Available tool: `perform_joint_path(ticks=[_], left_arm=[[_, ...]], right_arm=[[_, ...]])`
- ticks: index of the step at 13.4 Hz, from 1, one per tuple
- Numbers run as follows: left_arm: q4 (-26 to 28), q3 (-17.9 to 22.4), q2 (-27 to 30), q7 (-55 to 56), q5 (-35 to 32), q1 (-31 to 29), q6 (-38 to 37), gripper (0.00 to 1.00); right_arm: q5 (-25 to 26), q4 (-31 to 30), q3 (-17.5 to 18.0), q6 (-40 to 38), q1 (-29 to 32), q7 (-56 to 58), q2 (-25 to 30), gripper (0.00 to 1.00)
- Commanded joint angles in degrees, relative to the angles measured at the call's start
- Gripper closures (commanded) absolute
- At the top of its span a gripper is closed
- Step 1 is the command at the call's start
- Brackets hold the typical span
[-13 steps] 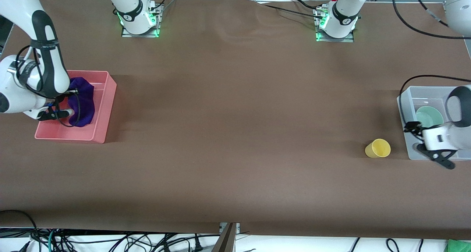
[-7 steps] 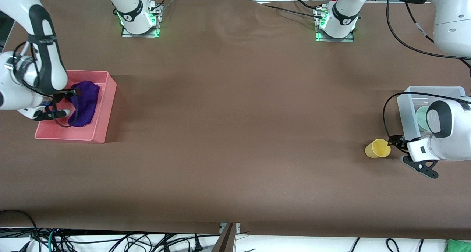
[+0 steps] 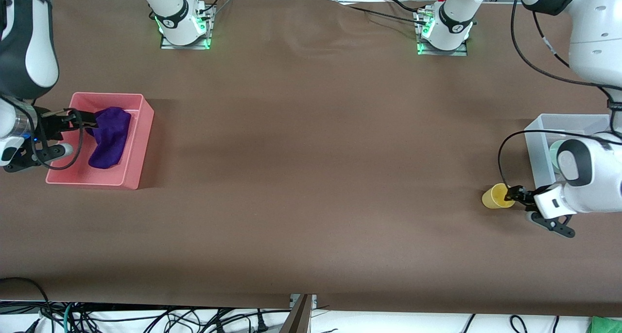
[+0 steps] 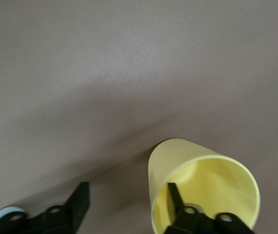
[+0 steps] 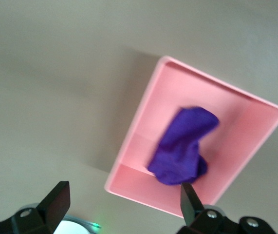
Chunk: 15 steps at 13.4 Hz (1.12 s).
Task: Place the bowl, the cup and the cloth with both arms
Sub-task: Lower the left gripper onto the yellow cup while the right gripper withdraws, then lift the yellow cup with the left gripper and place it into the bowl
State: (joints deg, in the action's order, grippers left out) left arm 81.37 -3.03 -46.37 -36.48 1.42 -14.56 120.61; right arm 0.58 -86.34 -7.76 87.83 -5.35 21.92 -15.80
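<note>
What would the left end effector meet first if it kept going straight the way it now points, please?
Probably the yellow cup. The left end effector is open at the cup's mouth, one finger already inside the rim and the other outside, so the cup's wall comes first.

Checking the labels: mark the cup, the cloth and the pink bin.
cup [image 3: 494, 197], front view, on its side wall.
cloth [image 3: 111, 137], front view, mid-fold.
pink bin [image 3: 137, 146], front view, on its rim.

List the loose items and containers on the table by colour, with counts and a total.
Purple: 1, the cloth in the pink bin
Yellow: 1, the cup lying on its side, at the left pincer
Mint green: 1, the bowl in the grey bin
Pink: 1, bin
Grey: 1, bin
Total: 5
</note>
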Motion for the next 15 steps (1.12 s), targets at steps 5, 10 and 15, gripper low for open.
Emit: perform_joint_path(ticks=[5, 10, 15], left_arm=[[-1.56, 0.65, 3.98, -0.35, 0.51, -0.99, -5.69, 1.00], [-1.65, 8.37, 13.49, -2.01, -1.14, -0.99, -21.63, 1.00], [-0.69, 11.38, 10.97, -12.21, -8.01, -5.99, -17.63, 1.00]], right_arm=[[-0.32, 5.92, 5.82, -1.88, 0.61, -12.69, 6.20, 0.00], [1.35, 5.92, 5.21, -0.91, 1.22, -11.82, 8.68, 0.00], [0.57, 6.00, 5.21, -2.92, 1.66, -15.68, 8.42, 0.00]])
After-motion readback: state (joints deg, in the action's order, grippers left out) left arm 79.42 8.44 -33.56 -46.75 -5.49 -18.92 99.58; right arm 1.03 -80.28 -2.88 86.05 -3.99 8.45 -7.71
